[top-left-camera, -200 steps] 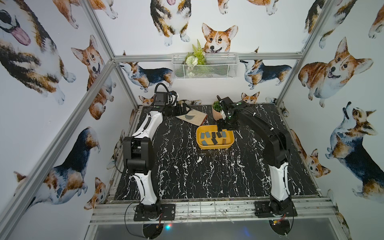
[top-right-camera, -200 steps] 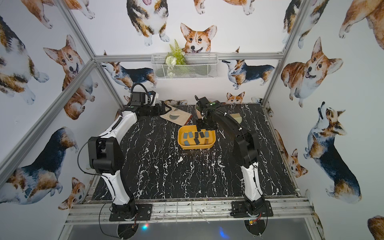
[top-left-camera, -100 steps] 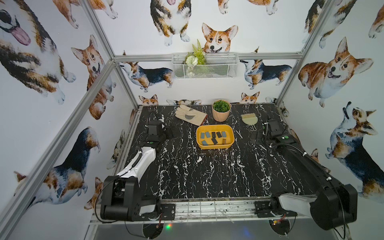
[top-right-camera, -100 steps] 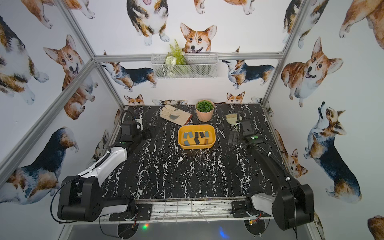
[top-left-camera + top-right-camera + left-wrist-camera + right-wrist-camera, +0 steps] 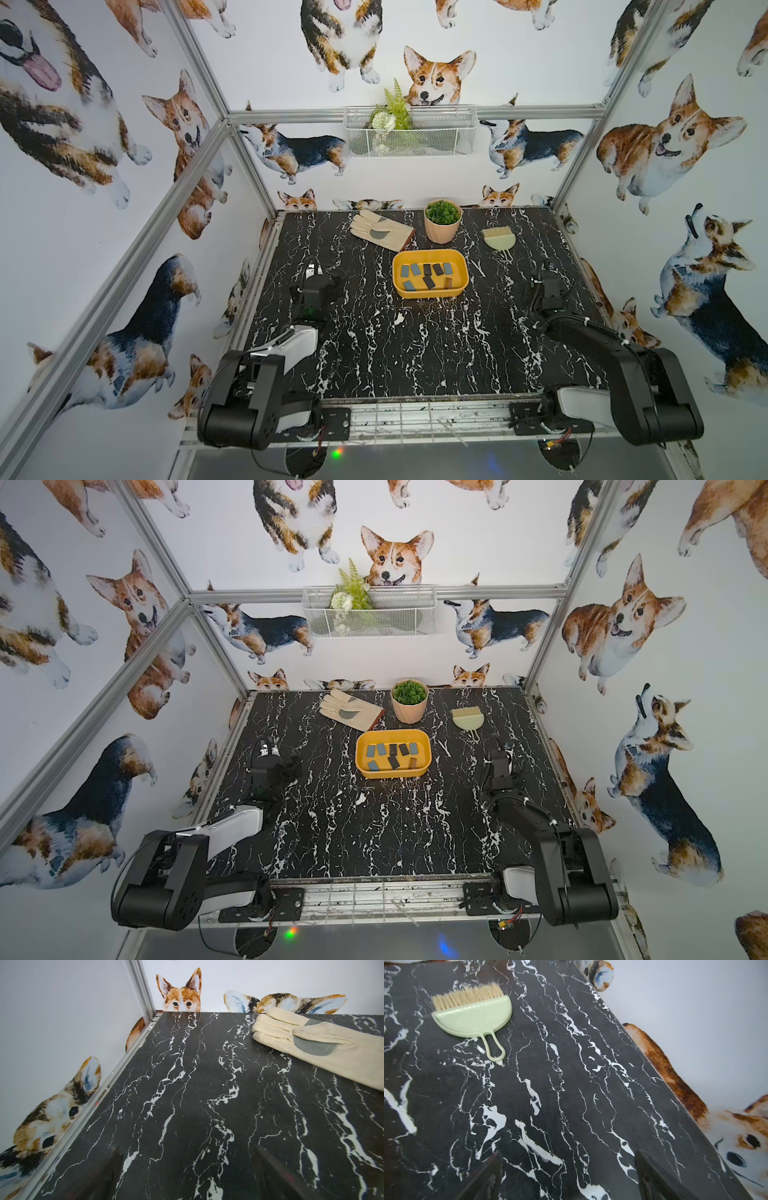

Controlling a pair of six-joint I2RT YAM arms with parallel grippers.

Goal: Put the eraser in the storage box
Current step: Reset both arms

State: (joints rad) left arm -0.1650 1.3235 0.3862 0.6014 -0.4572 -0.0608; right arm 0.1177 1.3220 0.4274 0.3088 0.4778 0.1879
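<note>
The left gripper hangs low over the black marble worktop, its jaws spread wide with nothing between them. A cream work glove lies ahead of it and to its right. The right gripper is spread just as wide and also empty, with a pale green hand brush ahead and to its left. The mustard-yellow storage box sits between the two grippers, a little beyond them and apart from both. Several grey and black erasers lie inside it.
</note>
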